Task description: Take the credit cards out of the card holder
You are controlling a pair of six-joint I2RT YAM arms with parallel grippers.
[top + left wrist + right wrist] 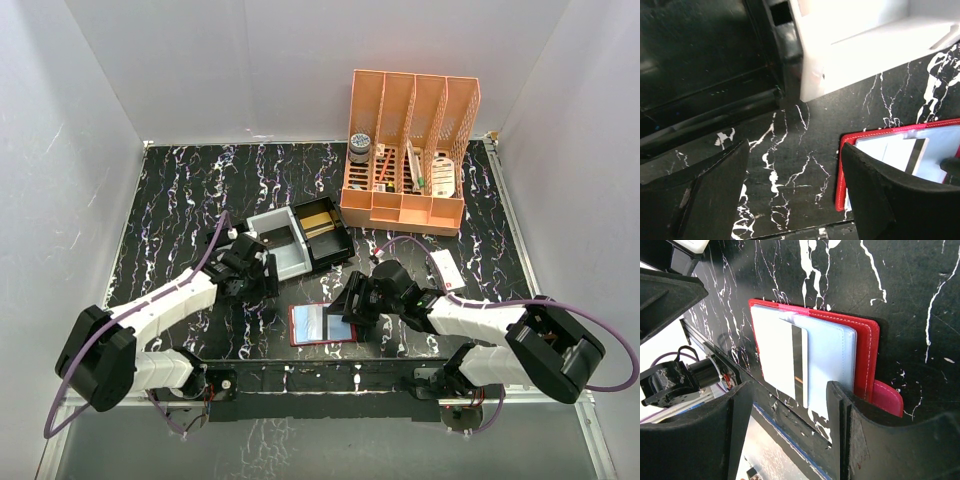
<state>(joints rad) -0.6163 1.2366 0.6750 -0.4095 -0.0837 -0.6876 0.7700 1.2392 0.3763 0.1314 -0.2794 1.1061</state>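
1. Two claws are in play, both spread wide and both empty. The right claw [790, 390] hangs over the right edge of the card holder [866, 345], its fingers [880, 440] straddling the spot where the cards show. Whether the tips touch anything I cannot tell.
2. The left claw [795, 170] is open over bare counter [790, 130], with one finger just beside the holder's left edge, gripping nothing.
3. The card holder lies opened flat on the counter near the front edge, between the two arms, with its red cover down and its tab poking out at one side.
4. The credit cards [830, 360] are still inside it. Pale blue-grey ones sit stacked in the fold, and the topmost card [777, 355], white with a dark stripe, lies on top of the others.
5. Farther out, a black tray [335, 245] with a grey insert [272, 238] stands just behind the left claw. A small white box [447, 268] lies to the right, and an orange rack [405, 205] stands at the back.
6. The step in hand looks like the first extraction: the holder is open and nothing has been pulled out yet.
7. Next, I judge, the right claw must come down and pinch the topmost card's free edge, which is thin and lies flat against the stack, then slide it out. The left claw should probably press on the cover so the holder does not drag along.
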